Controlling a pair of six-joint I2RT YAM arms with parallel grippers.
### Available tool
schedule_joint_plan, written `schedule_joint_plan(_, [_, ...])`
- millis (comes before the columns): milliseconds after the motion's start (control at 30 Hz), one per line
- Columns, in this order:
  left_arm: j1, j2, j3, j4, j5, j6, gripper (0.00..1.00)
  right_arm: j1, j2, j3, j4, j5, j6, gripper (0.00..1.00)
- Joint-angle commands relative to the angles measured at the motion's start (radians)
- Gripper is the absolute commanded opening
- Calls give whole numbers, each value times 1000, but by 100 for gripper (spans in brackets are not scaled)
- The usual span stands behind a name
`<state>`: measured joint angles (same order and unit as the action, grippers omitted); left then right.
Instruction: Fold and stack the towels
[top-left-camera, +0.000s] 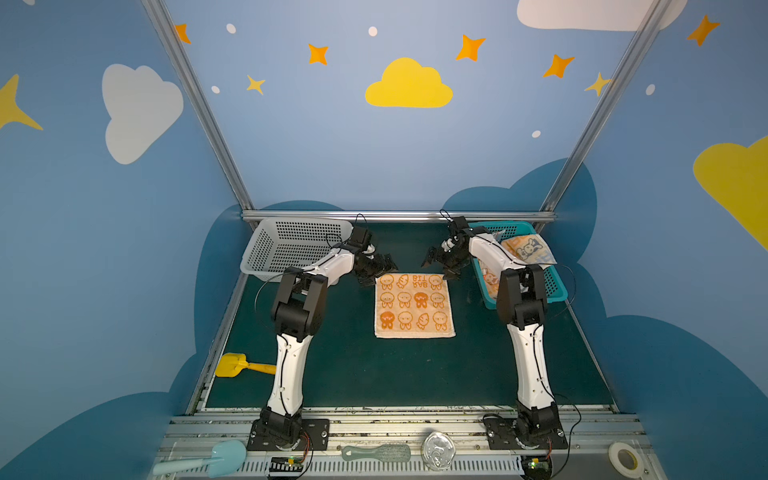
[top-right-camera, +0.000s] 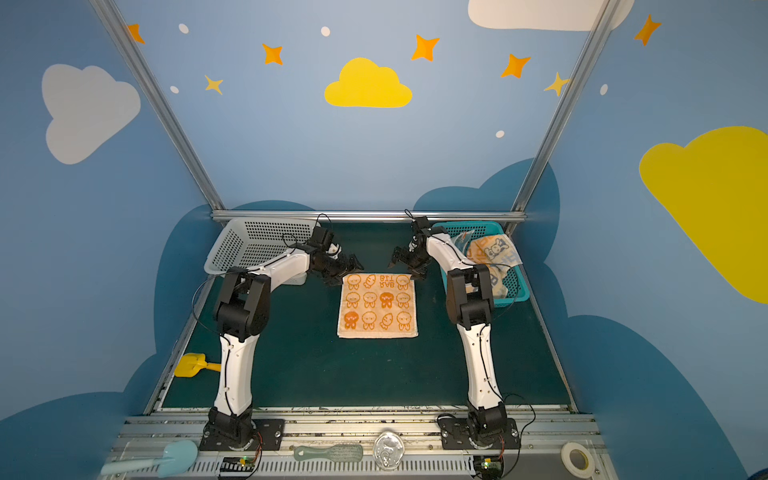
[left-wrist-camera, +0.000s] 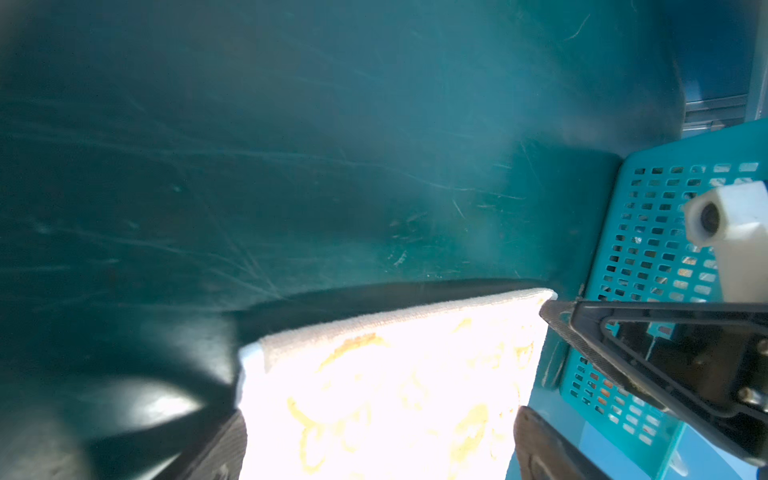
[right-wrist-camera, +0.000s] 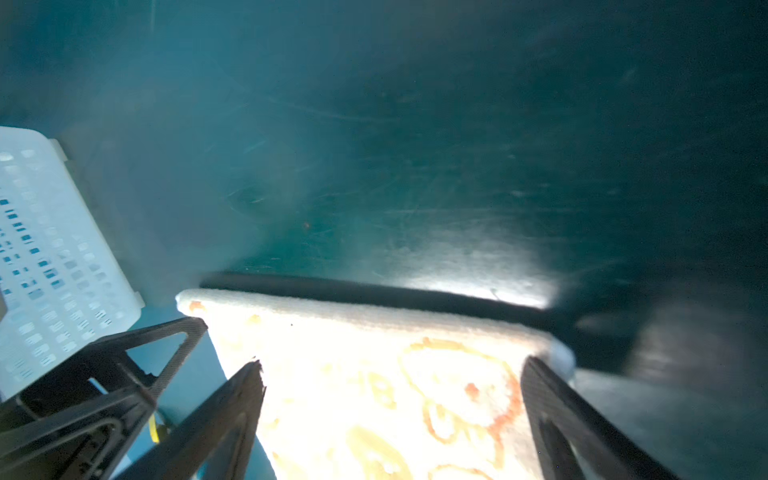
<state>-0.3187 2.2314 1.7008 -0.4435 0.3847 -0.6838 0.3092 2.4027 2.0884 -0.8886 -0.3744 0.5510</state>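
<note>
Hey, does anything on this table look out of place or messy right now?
Yes. A crumpled towel spills over the rim of the teal basket instead of lying inside. A yellow toy shovel lies at the left edge of the mat, unrelated to towels. The orange towel lies flat and square.

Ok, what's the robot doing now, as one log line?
orange towel: spread flat | left gripper: open, at far-left corner | right gripper: open, at far-right corner | other towels: in teal basket
</note>
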Motion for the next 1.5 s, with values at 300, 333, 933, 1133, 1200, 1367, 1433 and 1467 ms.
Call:
schedule_joint_plan(300, [-30, -107, 42, -122, -127, 174, 99, 4, -120, -17, -110, 228, -150, 96])
schedule_joint_plan(333, [-29, -107, 45, -129, -129, 177, 99, 4, -104, -1, -121, 234, -155, 96])
schedule_joint_plan(933, [-29, -89, 61, -153, -130, 212, 99, -11, 55, 72, -126, 227, -223, 52])
schedule_joint_plan(1133, [-28, -79, 63, -152, -128, 213, 99, -14, 71, 44, -101, 206, -214, 42])
schedule_joint_plan(1200, [-27, -73, 69, -156, -126, 217, 99, -15, 78, 44, -102, 205, -214, 36])
schedule_joint_plan(1367, [-22, -41, 117, -203, -136, 248, 99, -15, 84, 29, -98, 206, -214, 24])
schedule_joint_plan(1433, [-20, -6, 165, -249, -143, 265, 99, -15, 85, 28, -97, 202, -215, 18])
schedule_joint_plan(1467, [-18, 10, 186, -267, -144, 274, 99, -15, 86, 27, -96, 201, -216, 14])
